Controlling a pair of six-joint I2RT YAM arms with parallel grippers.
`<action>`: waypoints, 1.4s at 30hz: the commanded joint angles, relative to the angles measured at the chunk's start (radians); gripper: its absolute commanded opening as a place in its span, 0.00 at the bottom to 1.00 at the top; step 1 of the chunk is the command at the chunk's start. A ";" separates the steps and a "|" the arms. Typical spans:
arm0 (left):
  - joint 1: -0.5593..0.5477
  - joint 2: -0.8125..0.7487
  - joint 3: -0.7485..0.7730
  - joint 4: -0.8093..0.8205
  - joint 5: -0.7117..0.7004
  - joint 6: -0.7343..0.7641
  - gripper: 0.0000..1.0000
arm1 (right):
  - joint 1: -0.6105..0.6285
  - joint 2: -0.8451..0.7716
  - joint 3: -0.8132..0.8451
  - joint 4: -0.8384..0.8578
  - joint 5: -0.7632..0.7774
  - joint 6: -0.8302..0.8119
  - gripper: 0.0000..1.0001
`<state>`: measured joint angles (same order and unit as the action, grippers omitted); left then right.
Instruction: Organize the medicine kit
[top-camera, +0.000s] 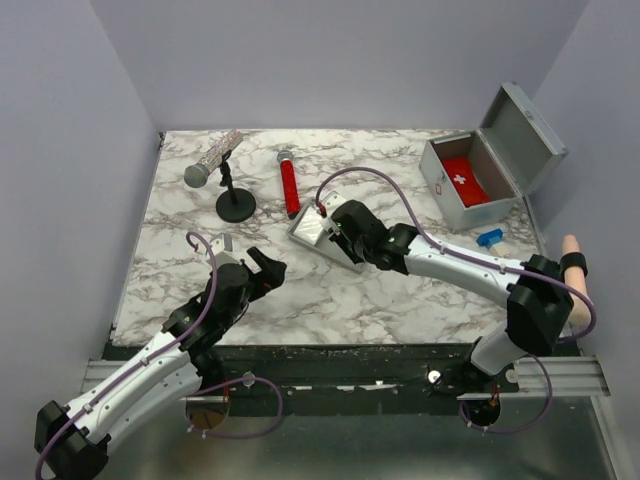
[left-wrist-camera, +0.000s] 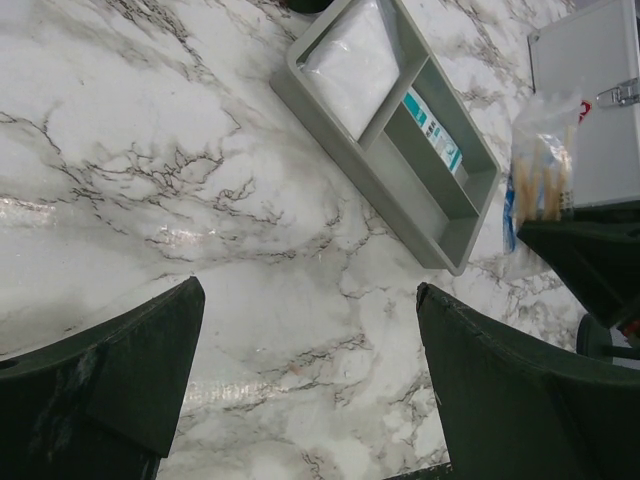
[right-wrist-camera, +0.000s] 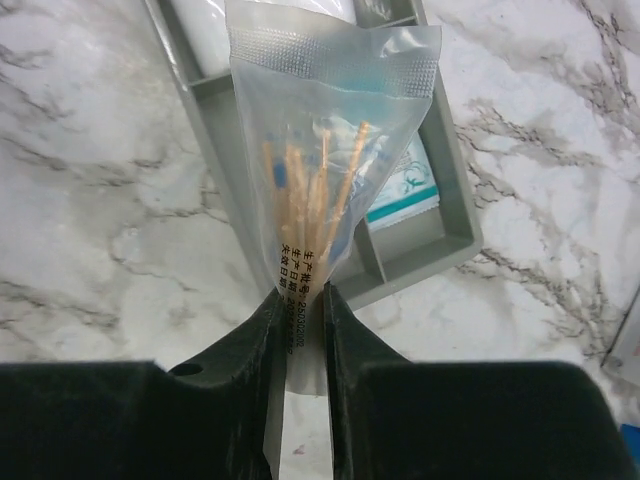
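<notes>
Right wrist view: right pincer clenched on swab sachet; divided tray lies directly beyond its tips, long axis running away from them; left pincer released, farther from the tray; medicine kit open, behind the right pincer, well apart.

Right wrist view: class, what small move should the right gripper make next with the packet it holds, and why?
Probably lower the packet of swab sticks into the tray's empty compartment. The right gripper is shut on the packet's bottom edge, the packet is over the grey tray, and other compartments already hold a white pack and a teal sachet.
</notes>
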<state>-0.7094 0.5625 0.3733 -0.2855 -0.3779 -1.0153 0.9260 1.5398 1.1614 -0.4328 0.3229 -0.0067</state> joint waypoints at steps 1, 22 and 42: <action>-0.005 -0.006 -0.010 0.017 0.017 0.001 0.98 | -0.045 0.074 0.003 0.063 0.044 -0.197 0.25; -0.005 0.016 -0.016 0.045 0.033 0.034 0.98 | -0.061 0.211 0.021 0.069 0.114 -0.119 0.69; -0.005 0.108 0.003 0.120 0.093 0.061 0.98 | -0.630 0.009 0.124 0.019 0.317 0.287 0.80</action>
<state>-0.7094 0.6590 0.3565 -0.2016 -0.3244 -0.9775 0.3557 1.4475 1.2266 -0.3180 0.5930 0.2359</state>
